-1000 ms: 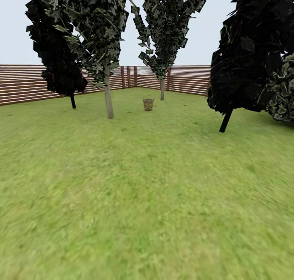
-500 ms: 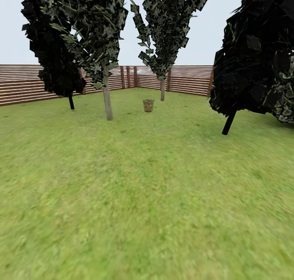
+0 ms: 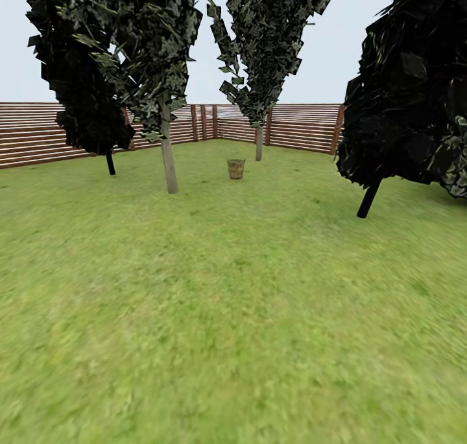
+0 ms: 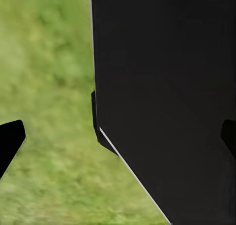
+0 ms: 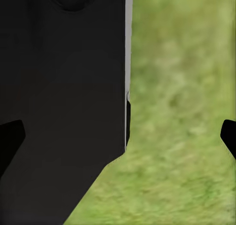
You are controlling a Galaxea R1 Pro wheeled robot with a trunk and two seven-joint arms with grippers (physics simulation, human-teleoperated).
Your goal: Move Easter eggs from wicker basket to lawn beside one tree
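Two pale-trunked trees with jagged dark green-grey crowns stand ahead of us in the head view, and between them, well away across the wide mottled green lawn, sits the small tan-brown woven wicker basket, upright on the grass. We see the nearer straight grey-tan trunk tree to the left of the basket and a farther one of the same kind just behind and to the right of it, close to the brown horizontal-slat wooden fence that closes the garden at the back. An all-black tree with a thin black trunk stands further left near the fence, and a second black tree with a leaning dark trunk fills the right side. The basket is too small from here for us to tell whether any eggs lie inside it. In the left wrist view we find the left gripper with its dark fingertips far apart at either edge of the picture, released and holding nothing, with a large black body panel and blurred grass beyond. In the right wrist view the right gripper shows the same spread, its tips wide apart and empty, beside another black panel over green grass.
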